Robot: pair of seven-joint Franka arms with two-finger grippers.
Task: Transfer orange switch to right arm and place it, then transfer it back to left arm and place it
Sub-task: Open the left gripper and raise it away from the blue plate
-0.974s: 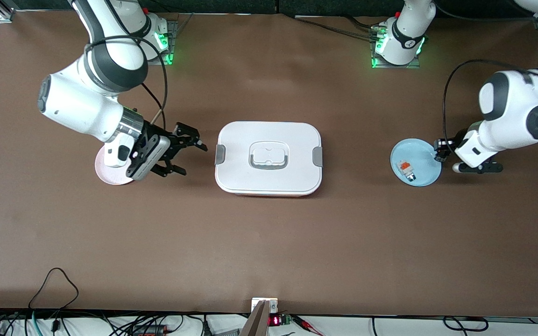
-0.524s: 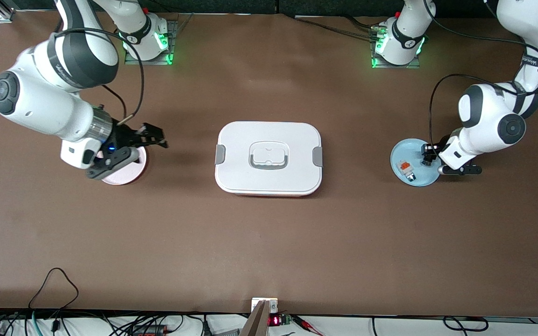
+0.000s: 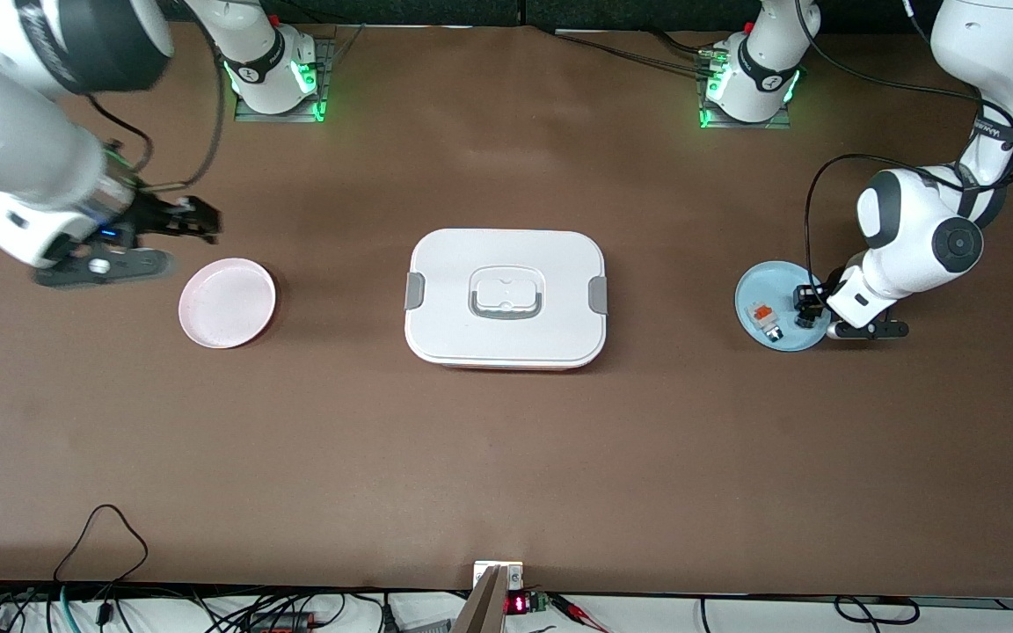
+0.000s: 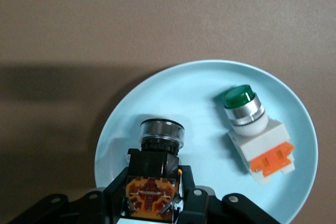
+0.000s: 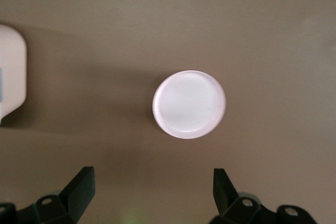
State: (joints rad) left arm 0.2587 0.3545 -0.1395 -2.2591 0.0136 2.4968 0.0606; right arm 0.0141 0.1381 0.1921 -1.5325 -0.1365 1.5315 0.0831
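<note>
Orange switch (image 4: 153, 184): a small black-bodied part with an orange block and a round black end ringed in metal. It sits in the left gripper's grasp over the blue plate, at the plate's edge toward the left arm's end of the table.

Left gripper (image 3: 810, 305): its black fingers (image 4: 195, 195) are closed against both sides of the switch body, with the round end pointing away from the wrist. It is low over the blue plate.

Blue plate (image 3: 748, 299): a round pale blue dish on the brown table, well apart from the box, at the left arm's end.

White component (image 4: 255, 134): a white and grey part with a green domed cap and an orange patch. It lies on its side on the blue plate, beside the switch and not touching it.

Box (image 3: 505, 297): a large white lidded container with grey side clips and a grey recessed handle, in the middle of the table between the two plates.

Pink plate (image 3: 227, 302): a round pale pink dish at the right arm's end of the table.

Right gripper (image 3: 183, 224): raised above the table near the pink plate, jaws spread wide and holding nothing.

Table (image 3: 506, 457): a plain brown surface.
</note>
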